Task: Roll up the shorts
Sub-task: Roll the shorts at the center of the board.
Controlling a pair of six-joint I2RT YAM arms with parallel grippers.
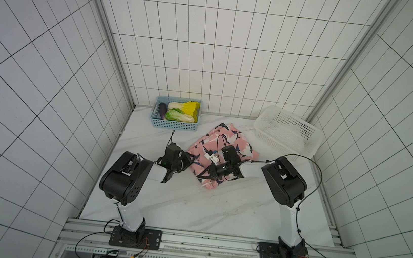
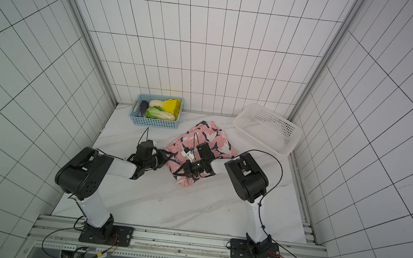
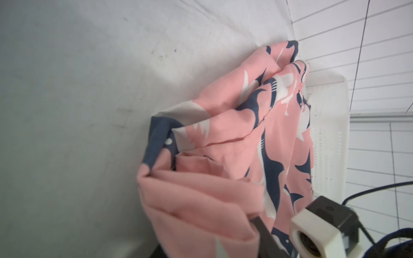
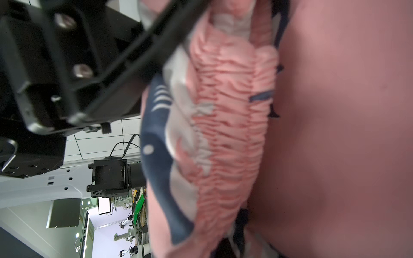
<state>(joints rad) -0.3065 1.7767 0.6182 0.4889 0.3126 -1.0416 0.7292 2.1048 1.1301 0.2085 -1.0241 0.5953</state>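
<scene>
Your shorts (image 1: 241,139) lie crumpled mid-worktop (image 1: 191,207), in front of the blue basket (image 1: 174,125) and the white basket (image 1: 286,136). Both top views put the left claw (image 1: 188,159) at the fabric's edge, but neither they nor its own wrist view show where its jaws would meet, so you cannot tell its grip. The right claw (image 1: 204,175) is pinched tight on the shorts' near edge. Only its wrist view shows the gathered waistband (image 4: 228,134), pressed close.
</scene>
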